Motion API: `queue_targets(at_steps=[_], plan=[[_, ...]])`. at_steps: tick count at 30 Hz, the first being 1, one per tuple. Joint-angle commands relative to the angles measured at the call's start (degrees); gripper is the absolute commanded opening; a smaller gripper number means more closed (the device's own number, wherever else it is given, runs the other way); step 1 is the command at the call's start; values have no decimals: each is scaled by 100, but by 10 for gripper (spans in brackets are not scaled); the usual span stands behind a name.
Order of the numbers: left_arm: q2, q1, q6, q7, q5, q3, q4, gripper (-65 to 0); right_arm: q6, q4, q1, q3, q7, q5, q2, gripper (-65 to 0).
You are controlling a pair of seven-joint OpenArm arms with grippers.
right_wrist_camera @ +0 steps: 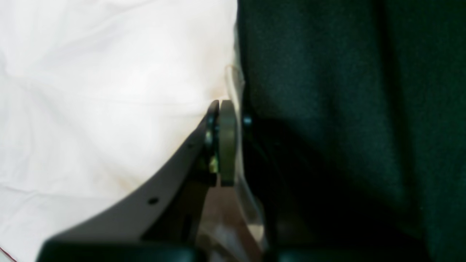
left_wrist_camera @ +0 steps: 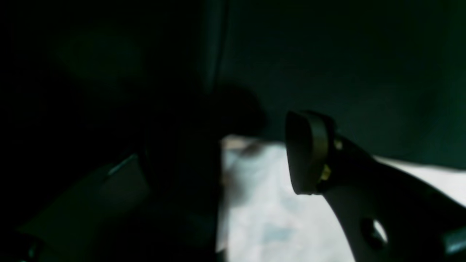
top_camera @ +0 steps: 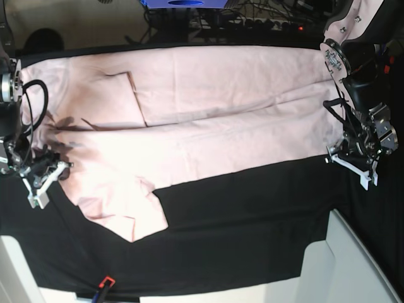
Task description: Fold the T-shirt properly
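Observation:
The pale pink T-shirt (top_camera: 208,120) lies spread across the black cloth, plain side up, with a flap hanging toward the front left (top_camera: 120,208). My right gripper (top_camera: 55,170) is at the shirt's left edge. In the right wrist view the gripper (right_wrist_camera: 235,145) is shut on a thin edge of the shirt (right_wrist_camera: 109,91). My left gripper (top_camera: 338,158) is at the shirt's right front corner. In the left wrist view the left gripper (left_wrist_camera: 251,160) has its jaws wide apart, one pad (left_wrist_camera: 305,153) showing, with pale shirt cloth (left_wrist_camera: 269,211) between them.
The black cloth (top_camera: 252,233) covers the table around and in front of the shirt. White table parts show at the front right (top_camera: 353,265) and front left (top_camera: 12,271). A small red and black object (top_camera: 104,284) lies at the front edge. Cables (top_camera: 252,19) run along the back.

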Motion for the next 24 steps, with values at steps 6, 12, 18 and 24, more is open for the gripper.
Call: queue_targets(at_steps=[6,12,18,24], plan=[[-164,-158,-16,-143,168,-483,-295,-208,21,225,60,6,-36,-31,95,-650],[30,-175,-42,-143,160,-491,-550,-208,21,225,60,6,-36,-31,77,-650],[162,-175,-42,-143,160,-483,-586,-294,21,225,51,6,-36,-31,95,-650],[206,-149,-42,-143,160,-483,-586,-519,21,225,51,6,-36,-31,103,-650]])
